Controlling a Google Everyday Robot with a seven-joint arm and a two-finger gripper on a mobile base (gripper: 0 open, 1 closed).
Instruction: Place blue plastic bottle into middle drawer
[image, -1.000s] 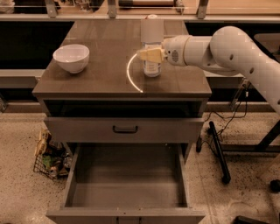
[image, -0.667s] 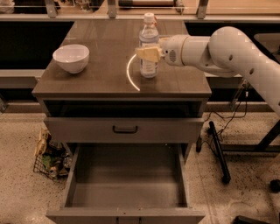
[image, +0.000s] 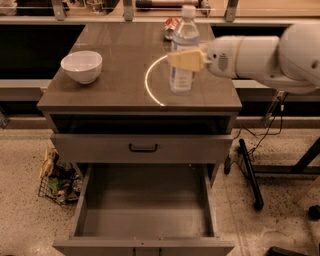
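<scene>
The gripper (image: 189, 59), fingers clamped round the middle of the upright bottle (image: 181, 80), has shifted it slightly toward 3 o'clock over the cabinet top (image: 115, 95), so the open drawer (image: 145, 207) at 6 o'clock likely comes next.

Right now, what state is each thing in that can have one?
Clear plastic water bottle with blue label: upright, capped, gripped.
End effector: shut round the bottle's middle, above the brown tabletop.
Wide grey middle drawer: pulled open, empty.
Grey upper drawer with dark handle: shut.
White round bowl: upright on the tabletop.
</scene>
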